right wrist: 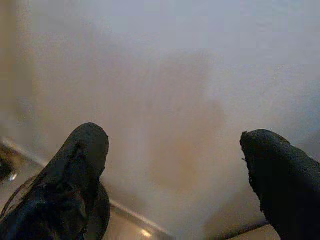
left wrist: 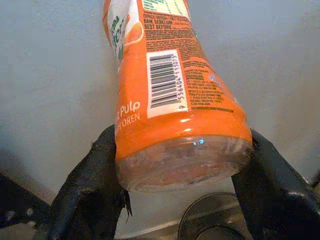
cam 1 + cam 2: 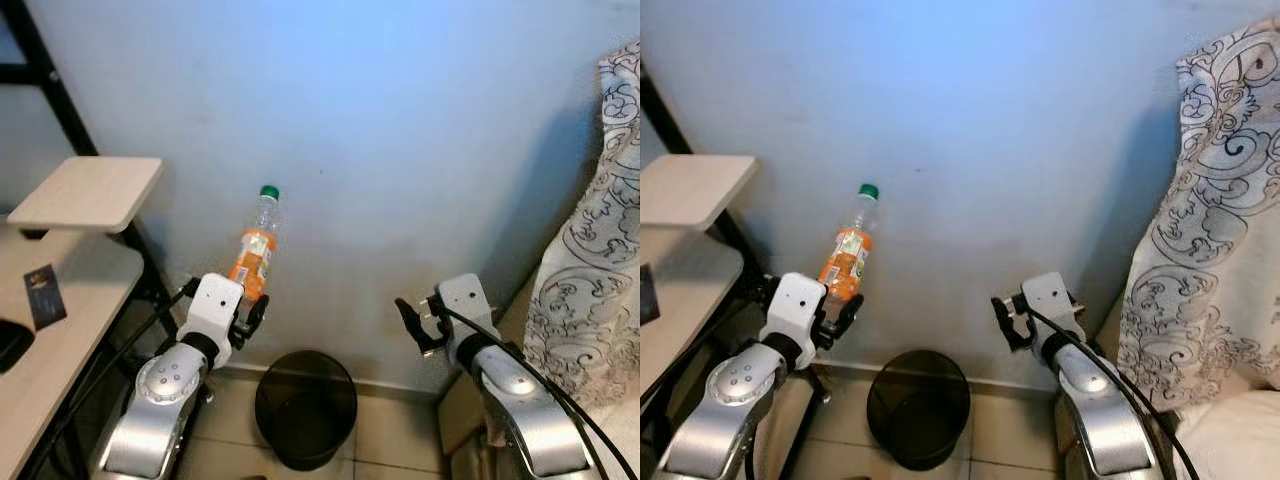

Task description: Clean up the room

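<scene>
Left gripper (image 3: 250,312) clamps the bottle (image 3: 256,247) at its base, cap up, beside the bin (image 3: 305,407) for disposal. Right gripper (image 3: 418,325) is spread, empty.

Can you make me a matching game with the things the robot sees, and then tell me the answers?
Things:
1. bottle
2. bin
3. right hand
4. curtain

Places or states:
A. on the floor by the wall, between the two arms
B. open and holding nothing
C. held in the left hand, green cap pointing up
D. hanging on the robot's right, white with dark swirls

Pairs: 1-C, 2-A, 3-B, 4-D
</scene>
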{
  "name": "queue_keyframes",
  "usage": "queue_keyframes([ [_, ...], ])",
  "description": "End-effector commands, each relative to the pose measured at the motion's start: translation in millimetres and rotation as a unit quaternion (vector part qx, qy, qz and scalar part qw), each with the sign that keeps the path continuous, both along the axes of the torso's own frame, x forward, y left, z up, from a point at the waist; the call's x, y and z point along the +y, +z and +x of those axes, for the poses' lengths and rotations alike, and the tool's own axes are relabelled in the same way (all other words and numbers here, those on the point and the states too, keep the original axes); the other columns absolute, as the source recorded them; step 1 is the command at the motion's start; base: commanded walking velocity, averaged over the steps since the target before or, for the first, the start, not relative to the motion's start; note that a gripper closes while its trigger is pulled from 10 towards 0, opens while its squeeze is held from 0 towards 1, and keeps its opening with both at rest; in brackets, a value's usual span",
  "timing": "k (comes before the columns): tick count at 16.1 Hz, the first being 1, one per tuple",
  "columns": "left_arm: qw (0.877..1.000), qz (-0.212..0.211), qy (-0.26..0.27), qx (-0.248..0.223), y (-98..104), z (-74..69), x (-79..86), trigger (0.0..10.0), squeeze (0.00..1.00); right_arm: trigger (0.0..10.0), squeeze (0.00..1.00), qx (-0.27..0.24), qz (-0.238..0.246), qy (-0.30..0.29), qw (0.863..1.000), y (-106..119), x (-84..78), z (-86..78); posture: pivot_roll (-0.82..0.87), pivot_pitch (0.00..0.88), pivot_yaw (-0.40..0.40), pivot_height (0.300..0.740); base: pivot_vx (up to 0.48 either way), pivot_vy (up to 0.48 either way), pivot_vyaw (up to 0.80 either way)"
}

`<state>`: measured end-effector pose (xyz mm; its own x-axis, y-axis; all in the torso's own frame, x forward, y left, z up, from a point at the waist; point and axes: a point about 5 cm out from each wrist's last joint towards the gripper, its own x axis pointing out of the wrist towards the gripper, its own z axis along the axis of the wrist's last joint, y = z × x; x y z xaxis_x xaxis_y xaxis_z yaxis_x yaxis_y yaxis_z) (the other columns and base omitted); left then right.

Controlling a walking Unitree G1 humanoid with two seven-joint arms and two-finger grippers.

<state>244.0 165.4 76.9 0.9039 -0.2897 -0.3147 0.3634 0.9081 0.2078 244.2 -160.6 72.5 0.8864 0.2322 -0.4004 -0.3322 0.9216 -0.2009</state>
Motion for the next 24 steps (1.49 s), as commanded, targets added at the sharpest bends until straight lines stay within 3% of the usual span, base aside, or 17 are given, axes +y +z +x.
queue_keyframes([
  [1,0.999,0.010,-0.050,0.010,0,0.2,-2.5,10.0,0.00,10.0,0.00,0.030,-0.027,0.038,0.998,-5,-3.0,-1.5,-0.03,0.000,0.016,0.740,0.000,0.000,0.00],
  [3,0.987,0.068,-0.134,0.059,-14,-2.6,-1.1,10.0,0.00,10.0,0.00,0.058,-0.058,0.095,0.992,-10,-9.4,-4.9,-0.03,0.000,0.019,0.740,0.000,0.000,0.00],
  [5,0.963,0.117,-0.218,0.103,-28,0.2,0.5,10.0,0.00,10.0,0.00,0.072,-0.067,0.151,0.984,-7,-9.0,-7.2,-0.04,0.000,0.023,0.740,0.000,0.000,0.00],
  [6,0.948,0.148,-0.255,0.124,-37,10.5,0.0,10.0,0.00,10.0,0.00,0.078,-0.069,0.185,0.977,-4,-6.9,-8.1,-0.05,0.000,0.024,0.740,0.000,0.000,0.00],
  [9,0.934,0.191,-0.279,0.118,-43,31.6,-6.1,10.0,0.00,10.0,0.00,0.086,-0.073,0.215,0.970,-1,-6.2,-7.5,-0.07,0.000,0.018,0.740,0.000,0.000,0.00],
  [11,0.917,0.209,-0.321,0.107,-45,51.2,-33.3,10.0,0.00,10.0,0.00,0.095,-0.096,0.244,0.960,0,-6.5,-7.2,-0.09,0.000,0.021,0.740,0.000,0.000,0.00],
  [12,0.909,0.225,-0.336,0.104,-47,56.7,-41.9,10.0,0.00,10.0,0.00,0.100,-0.101,0.251,0.958,2,-7.5,-8.3,-0.10,0.000,0.023,0.740,0.000,0.000,0.00],
  [15,0.900,0.252,-0.338,0.113,-49,64.1,-44.8,10.0,0.00,10.0,0.00,0.103,-0.104,0.257,0.955,6,-10.5,-11.9,-0.13,0.000,0.036,0.740,0.000,0.000,0.00],
  [16,0.895,0.261,-0.341,0.118,-50,64.2,-43.0,10.0,0.00,10.0,0.00,0.104,-0.105,0.257,0.955,7,-11.4,-12.8,-0.14,0.000,0.040,0.740,0.000,0.000,0.00],
  [17,0.880,0.287,-0.354,0.134,-54,63.8,-36.7,10.0,0.00,10.0,0.00,0.107,-0.108,0.259,0.954,7,-13.3,-14.6,-0.14,0.000,0.041,0.740,0.000,0.000,0.00],
  [18,0.874,0.295,-0.360,0.138,-55,63.7,-34.7,10.0,0.00,10.0,0.00,0.109,-0.108,0.260,0.953,7,-14.0,-15.4,-0.14,0.000,0.040,0.740,0.000,0.000,0.00],
  [21,0.867,0.286,-0.379,0.150,-56,61.4,-35.4,10.0,0.00,10.0,0.00,0.115,-0.106,0.264,0.952,6,-14.8,-17.6,-0.13,0.000,0.024,0.740,0.000,0.000,0.00],
  [23,0.842,0.286,-0.416,0.191,-65,52.4,-35.9,10.0,0.00,10.0,0.00,0.120,-0.113,0.279,0.946,6,-11.9,-16.5,-0.13,0.000,0.020,0.740,0.000,0.000,0.00],
  [24,0.835,0.297,-0.422,0.194,-66,51.4,-34.8,10.0,0.00,10.0,0.00,0.119,-0.118,0.282,0.945,7,-11.4,-15.4,-0.13,0.000,0.020,0.740,0.000,0.000,0.00],
])
